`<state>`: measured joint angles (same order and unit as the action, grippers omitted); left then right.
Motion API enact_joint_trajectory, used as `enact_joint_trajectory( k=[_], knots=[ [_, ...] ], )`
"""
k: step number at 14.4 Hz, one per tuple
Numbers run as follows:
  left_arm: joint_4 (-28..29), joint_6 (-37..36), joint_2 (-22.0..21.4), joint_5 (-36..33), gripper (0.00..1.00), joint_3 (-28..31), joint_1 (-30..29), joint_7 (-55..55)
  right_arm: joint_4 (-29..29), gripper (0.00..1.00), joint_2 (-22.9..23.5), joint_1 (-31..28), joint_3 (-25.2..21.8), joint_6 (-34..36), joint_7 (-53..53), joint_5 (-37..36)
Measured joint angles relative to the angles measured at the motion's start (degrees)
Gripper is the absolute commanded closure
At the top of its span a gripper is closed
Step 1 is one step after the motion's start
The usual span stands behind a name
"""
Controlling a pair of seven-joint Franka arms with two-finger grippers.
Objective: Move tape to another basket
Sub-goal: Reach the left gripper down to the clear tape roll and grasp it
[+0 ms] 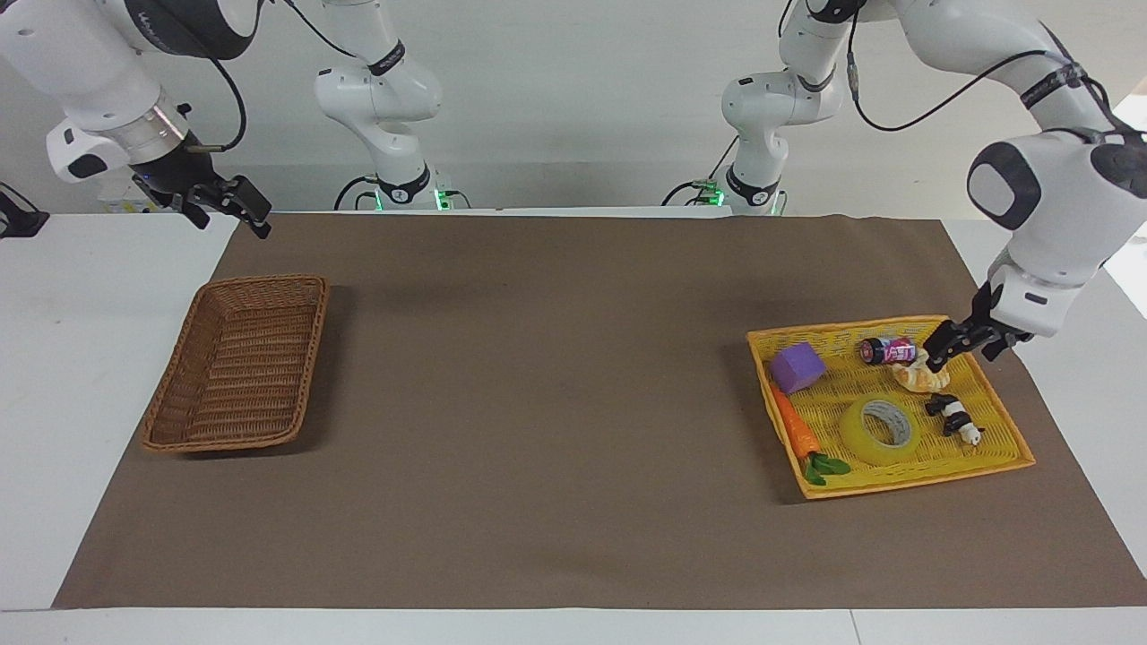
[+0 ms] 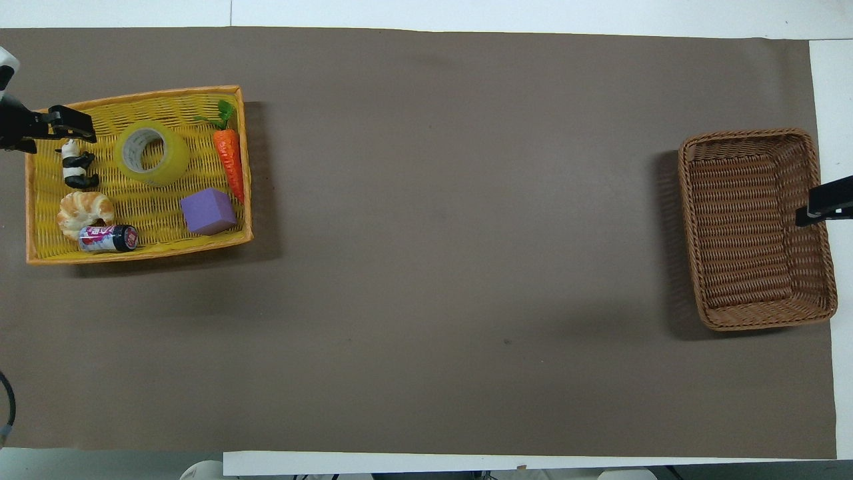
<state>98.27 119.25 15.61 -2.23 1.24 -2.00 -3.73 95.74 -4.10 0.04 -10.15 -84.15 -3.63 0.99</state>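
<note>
The tape point(image 1: 880, 432) point(image 2: 152, 153), a yellow roll with a grey-white core, lies flat in the flat yellow tray point(image 1: 896, 321) point(image 2: 133, 97) at the left arm's end of the table. My left gripper point(image 1: 963, 351) point(image 2: 66, 125) hangs open and empty over the tray's edge, by the croissant and panda, apart from the tape. The brown wicker basket point(image 1: 237, 376) point(image 2: 756, 230) stands empty at the right arm's end. My right gripper point(image 1: 224, 210) point(image 2: 823, 203) waits open in the air by the basket's outer rim.
The tray also holds a purple cube point(image 1: 797, 367) point(image 2: 208, 211), a toy carrot point(image 1: 796, 430) point(image 2: 228, 157), a small can point(image 1: 887, 350) point(image 2: 106, 239), a croissant point(image 1: 918, 374) point(image 2: 83, 210) and a toy panda point(image 1: 955, 418) point(image 2: 76, 167). A brown mat point(image 1: 538, 403) covers the table.
</note>
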Motion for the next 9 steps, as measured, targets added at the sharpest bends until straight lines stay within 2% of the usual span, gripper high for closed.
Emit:
enact_joint_trajectory(
  k=[7,9],
  knots=[
    [0.3,5.3,4.7,0.0,0.20,-0.4,0.3,-3.6,0.0,0.00,0.0,0.0,0.0,0.0,0.0,0.0],
    [2.3,9.0,6.0,0.0,0.20,-0.5,0.3,-3.7,0.0,0.00,0.0,0.0,0.0,0.0,0.0,0.0]
  ],
)
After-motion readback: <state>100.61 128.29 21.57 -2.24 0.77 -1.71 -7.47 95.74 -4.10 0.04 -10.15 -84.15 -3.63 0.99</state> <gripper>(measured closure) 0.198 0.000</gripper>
